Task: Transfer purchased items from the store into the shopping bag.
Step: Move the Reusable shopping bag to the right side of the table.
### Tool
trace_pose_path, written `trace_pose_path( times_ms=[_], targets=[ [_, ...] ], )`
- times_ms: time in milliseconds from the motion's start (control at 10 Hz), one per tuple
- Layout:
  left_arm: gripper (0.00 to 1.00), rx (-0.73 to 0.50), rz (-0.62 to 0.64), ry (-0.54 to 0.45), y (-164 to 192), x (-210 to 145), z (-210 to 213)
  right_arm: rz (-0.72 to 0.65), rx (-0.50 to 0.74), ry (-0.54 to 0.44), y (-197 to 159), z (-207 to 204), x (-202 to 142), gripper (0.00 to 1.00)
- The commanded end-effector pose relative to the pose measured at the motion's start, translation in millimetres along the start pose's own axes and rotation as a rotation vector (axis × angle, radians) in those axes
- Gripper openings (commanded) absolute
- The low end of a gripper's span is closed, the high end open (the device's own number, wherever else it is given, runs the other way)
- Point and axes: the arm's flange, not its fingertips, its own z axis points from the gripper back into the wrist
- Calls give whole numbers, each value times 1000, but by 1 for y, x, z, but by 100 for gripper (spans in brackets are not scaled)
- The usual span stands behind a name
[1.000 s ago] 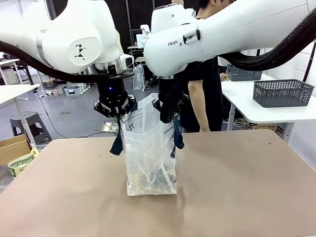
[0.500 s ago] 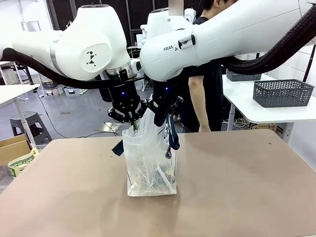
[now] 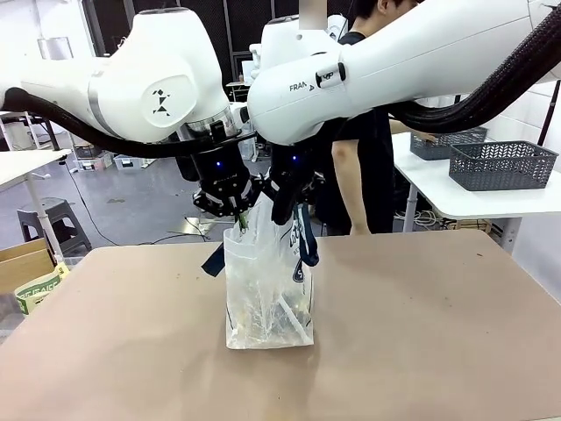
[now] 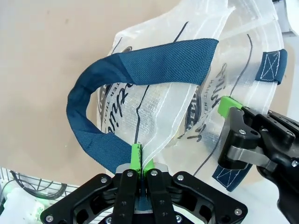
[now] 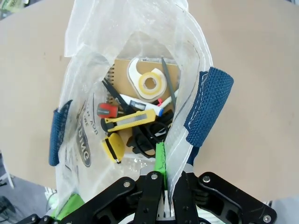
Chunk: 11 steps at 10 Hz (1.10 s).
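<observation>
**Two grippers holding the mouth of a shopping bag**

The left gripper (image 4: 138,157) has its jaws pressed together on the thin plastic rim of the shopping bag (image 3: 263,289). It pinches the rim just beside the root of a navy handle (image 4: 140,65), which loops loosely outward from that side of the bag. The right gripper (image 5: 162,163) is closed in the same way, pinching the opposite rim next to the second handle (image 5: 208,107). The two grippers sit at the top of the bag, one on each side of its mouth and near each other.

The bag stands upright with its bottom resting on the brown table (image 3: 438,333). Seen through the mouth, a white tape dispenser (image 5: 150,81) lies at the bottom of the bag on a brown spiral notebook (image 5: 122,70). Beside them are a yellow-and-black tool (image 5: 131,120) and a small red piece (image 5: 107,110); the black things among them are too tangled to identify.

Beyond the bag, a person (image 3: 359,167) in black stands at the far side. Behind the bag and to its right is a dark grey mesh basket (image 3: 501,164) on a white side table (image 3: 473,200).
</observation>
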Motion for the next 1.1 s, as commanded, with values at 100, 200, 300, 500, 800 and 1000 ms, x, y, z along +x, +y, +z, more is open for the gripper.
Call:
trace_pose_path(
  times_ms=[100, 200, 300, 500, 800, 1000],
  targets=[
    [0, -41, -46, 28, -13, -6, -7, -70, 15, 11, 1, -3, 5, 0],
    [0, -56, -51, 30, -14, -7, -7, -85, 12, 8, 0, -4, 5, 0],
    [0, -71, -48, 35, -14, -8, -7, -107, 15, 7, 0, -4, 5, 0],
    [0, -98, -36, 40, -13, -8, -6, -119, 22, 1, 5, -9, 7, 0],
    [0, -119, -18, 43, -11, -8, -4, -114, 59, -37, 11, -13, 17, 0],
    [0, -128, -15, 48, -10, -8, -2, -96, 62, -39, 16, -18, 25, 0]
  ],
)
